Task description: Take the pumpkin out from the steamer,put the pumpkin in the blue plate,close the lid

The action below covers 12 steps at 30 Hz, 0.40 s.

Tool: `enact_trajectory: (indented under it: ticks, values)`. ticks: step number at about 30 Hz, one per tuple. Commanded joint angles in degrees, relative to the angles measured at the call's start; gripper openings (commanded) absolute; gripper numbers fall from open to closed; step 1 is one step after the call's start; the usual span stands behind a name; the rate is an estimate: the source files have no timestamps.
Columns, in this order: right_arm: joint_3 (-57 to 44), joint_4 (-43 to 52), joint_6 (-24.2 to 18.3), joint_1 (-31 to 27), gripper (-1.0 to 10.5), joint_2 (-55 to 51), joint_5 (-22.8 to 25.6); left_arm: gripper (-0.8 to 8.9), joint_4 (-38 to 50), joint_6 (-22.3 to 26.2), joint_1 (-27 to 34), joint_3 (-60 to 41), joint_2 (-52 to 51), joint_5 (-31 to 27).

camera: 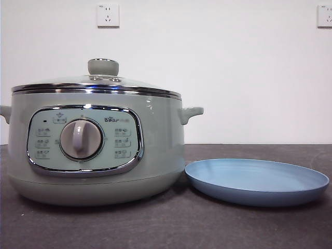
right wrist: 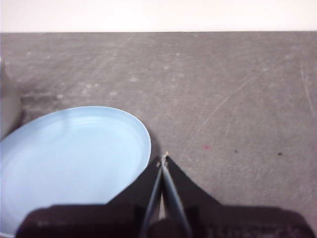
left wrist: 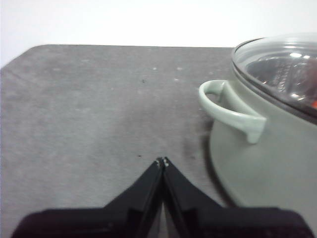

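bench (camera: pixel 155 228) seen dark grey, bare near front. steamer (camera: pixel 93 150) set on it, lid (camera: pixel 98 82) seated on rim. blue plate (camera: pixel 257 181) laid just beside steamer, nothing on it. pumpkin not clearly seen; orange glint under glass hints it is inside. left hand (left wrist: pixel 162 161) pressed together beside steamer handle; right hand (right wrist: pixel 164 157) pressed together at plate edge. task judged unstarted: lid lift, transfer, reclosing all left.

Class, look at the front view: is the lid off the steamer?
No. The lid sits closed on the steamer, its chrome rim resting along the pot's top edge.
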Motion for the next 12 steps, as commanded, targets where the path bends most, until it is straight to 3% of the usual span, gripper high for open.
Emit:
enact_trajectory:
  ticks: [1, 4, 6, 12]
  values:
    - [-0.59, 0.2, 20.94, 0.09, 0.0, -0.11, -0.07, -0.03, -0.11, -12.79, 0.11, -0.74, -0.09, 5.88]
    - [-0.59, 0.17, 38.93, 0.09, 0.0, -0.11, -0.04, -0.03, 0.33, -25.31, 0.11, -0.74, -0.09, 15.61]
    - [-0.59, 0.2, 44.65, 0.09, 0.0, -0.11, 0.07, -0.03, 0.44, -27.08, 0.11, -0.74, -0.09, 20.92]
    - [-0.59, 0.22, 45.7, 0.07, 0.0, -0.13, -0.07, -0.05, 1.33, -27.61, 0.13, -0.72, -0.09, 23.06]
